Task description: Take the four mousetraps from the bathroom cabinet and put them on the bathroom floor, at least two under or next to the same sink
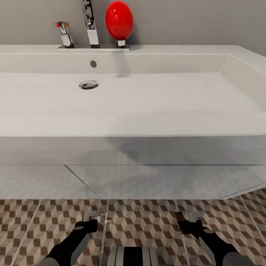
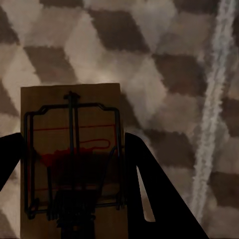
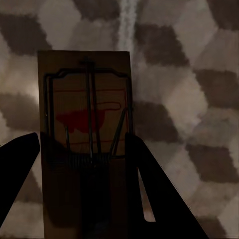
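My left gripper (image 1: 91,218) hangs low over the bathroom floor (image 1: 140,226), just in front of the bathroom sink (image 1: 155,127). It is shut on a mousetrap (image 2: 72,149), a brown board with a dark wire frame, held flat between the dark fingers (image 2: 152,191). My right gripper (image 1: 187,218) is at the same height further right. It is shut on a second mousetrap (image 3: 85,134), whose board sticks out past the fingers (image 3: 149,186). Both traps are above the cube-pattern tiles; I cannot tell whether they touch them. The cabinet is out of view.
The white vanity front (image 1: 147,181) rises straight ahead of both grippers. A chrome tap (image 1: 91,26) and a red oval object (image 1: 119,20) stand on the back ledge of the sink. My base (image 1: 133,256) shows at the bottom edge.
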You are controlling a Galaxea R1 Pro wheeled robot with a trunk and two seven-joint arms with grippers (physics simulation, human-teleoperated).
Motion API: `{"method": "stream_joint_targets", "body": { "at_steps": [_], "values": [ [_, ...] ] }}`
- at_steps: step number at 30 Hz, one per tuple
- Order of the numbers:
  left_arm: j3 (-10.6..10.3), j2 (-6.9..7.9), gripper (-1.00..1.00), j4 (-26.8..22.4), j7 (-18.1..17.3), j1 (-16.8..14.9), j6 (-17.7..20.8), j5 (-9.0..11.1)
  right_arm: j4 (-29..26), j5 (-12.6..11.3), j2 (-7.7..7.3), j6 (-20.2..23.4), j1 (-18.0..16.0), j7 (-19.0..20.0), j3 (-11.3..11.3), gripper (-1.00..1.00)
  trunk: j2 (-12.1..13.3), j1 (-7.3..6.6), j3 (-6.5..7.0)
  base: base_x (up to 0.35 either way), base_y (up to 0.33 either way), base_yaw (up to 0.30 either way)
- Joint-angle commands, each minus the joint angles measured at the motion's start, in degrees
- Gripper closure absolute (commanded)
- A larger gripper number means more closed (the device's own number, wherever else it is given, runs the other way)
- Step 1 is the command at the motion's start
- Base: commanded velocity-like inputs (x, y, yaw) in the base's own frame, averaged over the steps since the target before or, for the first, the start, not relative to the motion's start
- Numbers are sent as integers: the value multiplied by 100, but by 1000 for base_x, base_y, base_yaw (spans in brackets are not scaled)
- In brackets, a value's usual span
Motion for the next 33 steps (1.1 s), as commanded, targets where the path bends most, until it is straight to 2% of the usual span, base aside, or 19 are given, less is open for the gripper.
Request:
{"method": "stream_joint_targets", "body": {
  "at_steps": [1, 17, 24, 30, 33],
  "values": [
    [-1, -1, 100, -1, 9, 0, 6, -20, 2, 0, 0, 0, 0, 0, 0, 100, 0, 0, -1, 0, 0, 0],
    [-5, 22, 100, -31, 9, 0, -27, -20, -12, 14, -1, -6, 0, 0, -13, 100, 0, 0, -1, 0, 0, 0],
    [-7, 9, 100, -350, 14, -2, -485, -20, -295, 5, -2, -16, 0, -55, -38, 100, 0, 0, -1, 0, 0, 0],
    [-17, -34, 100, -473, 11, 0, -533, -20, -520, -14, -7, -30, 0, -88, -55, 100, 0, 0, -1, 0, 0, 0],
    [-14, -23, 100, -735, 2, -2, -512, -26, -625, -22, -8, -130, 0, -107, -59, 100, 0, 0, -1, 0, 0, 0]
  ]
}}
